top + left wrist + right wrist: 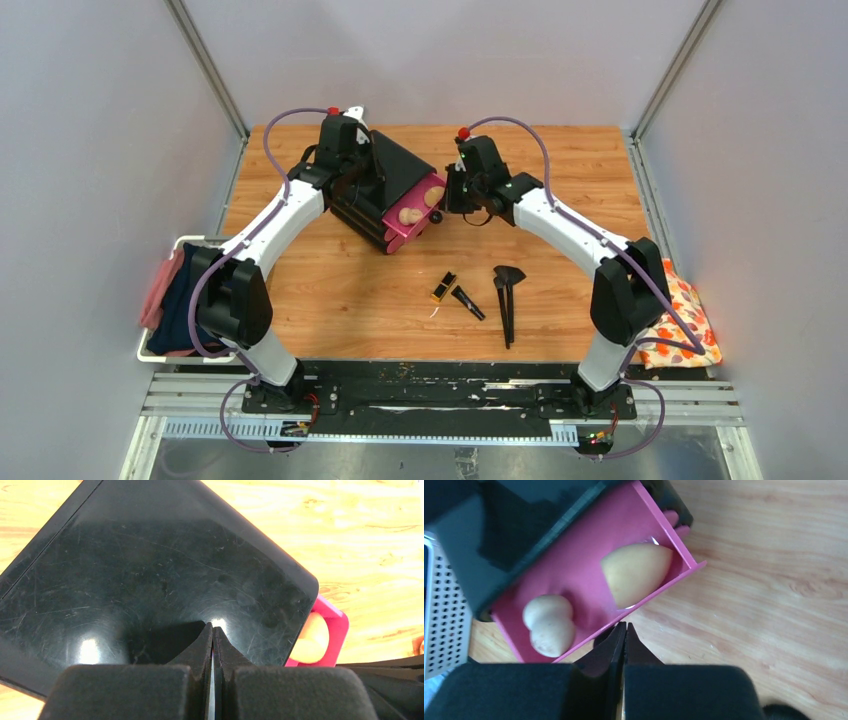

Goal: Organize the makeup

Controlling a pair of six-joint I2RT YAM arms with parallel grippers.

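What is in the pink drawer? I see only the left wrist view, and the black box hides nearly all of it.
Observer: The right wrist view shows two beige sponges lying in the open pink drawer.
Operator: Which makeup is not in the drawer?
Observer: The top view shows the black-and-gold case, the short black tube and the black brushes lying on the table.
Operator: Does the right gripper hold anything?
Observer: No. The right gripper is shut and empty, and its tips appear at the drawer's outer edge.
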